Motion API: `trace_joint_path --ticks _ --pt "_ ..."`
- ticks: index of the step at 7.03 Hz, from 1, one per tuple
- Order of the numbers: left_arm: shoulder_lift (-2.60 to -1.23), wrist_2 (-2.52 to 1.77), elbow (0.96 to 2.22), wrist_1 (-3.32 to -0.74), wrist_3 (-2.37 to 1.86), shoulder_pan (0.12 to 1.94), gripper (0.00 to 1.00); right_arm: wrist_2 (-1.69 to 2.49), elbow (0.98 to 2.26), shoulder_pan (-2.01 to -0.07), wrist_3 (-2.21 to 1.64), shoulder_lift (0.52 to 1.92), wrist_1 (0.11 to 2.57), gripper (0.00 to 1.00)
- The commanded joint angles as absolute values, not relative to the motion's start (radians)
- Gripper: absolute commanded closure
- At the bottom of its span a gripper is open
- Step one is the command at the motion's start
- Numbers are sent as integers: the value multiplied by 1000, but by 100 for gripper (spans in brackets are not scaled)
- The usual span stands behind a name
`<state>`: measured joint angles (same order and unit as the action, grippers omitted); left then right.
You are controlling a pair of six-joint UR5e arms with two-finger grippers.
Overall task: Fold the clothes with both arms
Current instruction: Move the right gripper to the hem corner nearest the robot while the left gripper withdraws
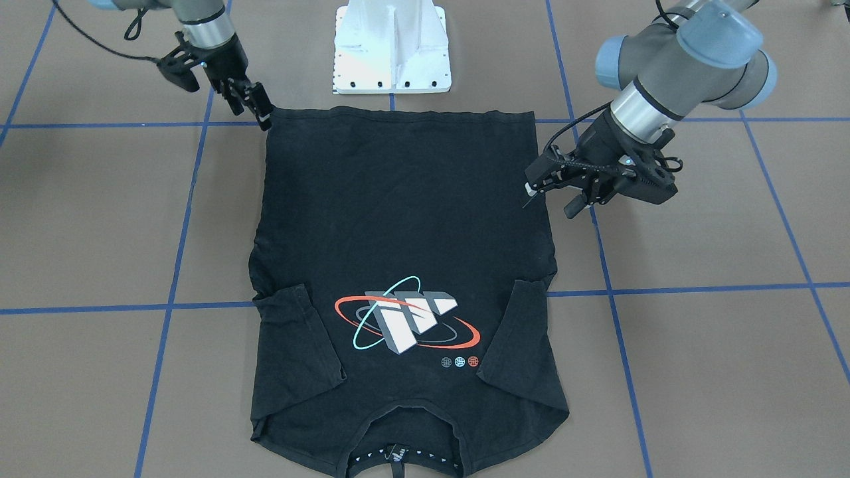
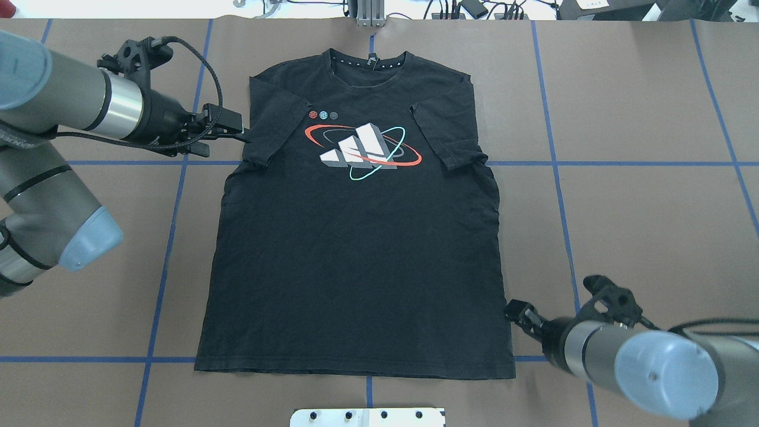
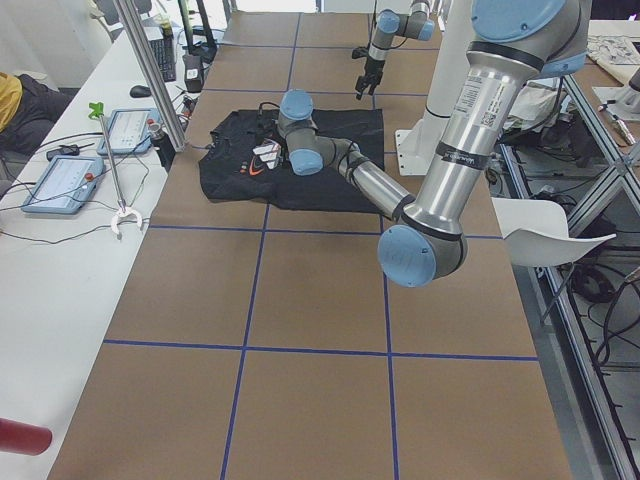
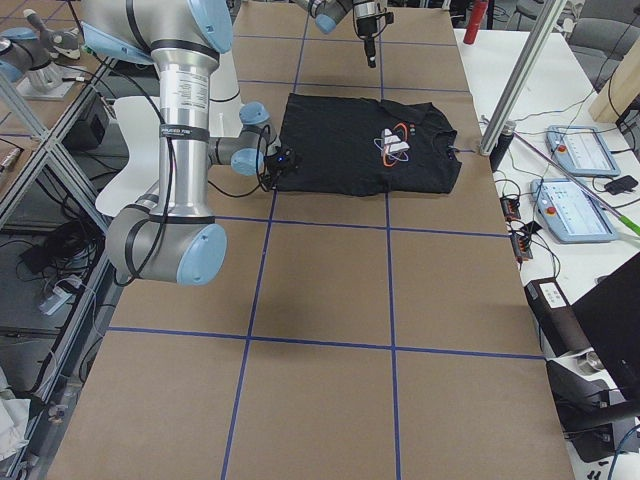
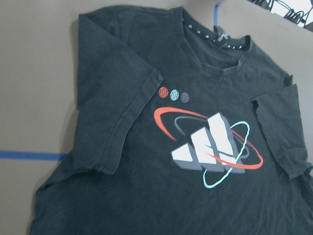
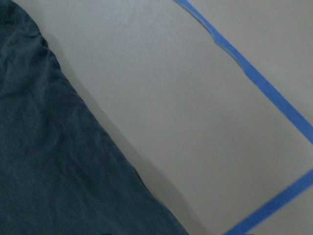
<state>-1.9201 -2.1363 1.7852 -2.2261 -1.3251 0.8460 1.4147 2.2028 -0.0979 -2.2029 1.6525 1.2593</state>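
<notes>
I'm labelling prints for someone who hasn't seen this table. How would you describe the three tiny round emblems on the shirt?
Find the black T-shirt lying flat on the brown table, then the orbit logo on its chest. Between the logo and the collar, on the side of the left pincer, three discs sit in a row: red, blue, grey, far smaller than the logo.

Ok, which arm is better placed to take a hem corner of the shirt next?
Right, probably. The right pincer is at a hem corner of the shirt, while the left pincer is partway up the opposite side edge, between hem and sleeve.
</notes>
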Motion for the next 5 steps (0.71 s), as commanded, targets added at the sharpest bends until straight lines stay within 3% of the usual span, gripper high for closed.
trace_joint_path --ticks 1,5 --pt "-1894 -2135 1812 -2230 -1357 822 0 1261 2230 47 -2261 1646 1358 14" --pt "-1865 -2132 1839 -2227 -1361 810 0 1252 2169 78 -2261 1611 1359 20"
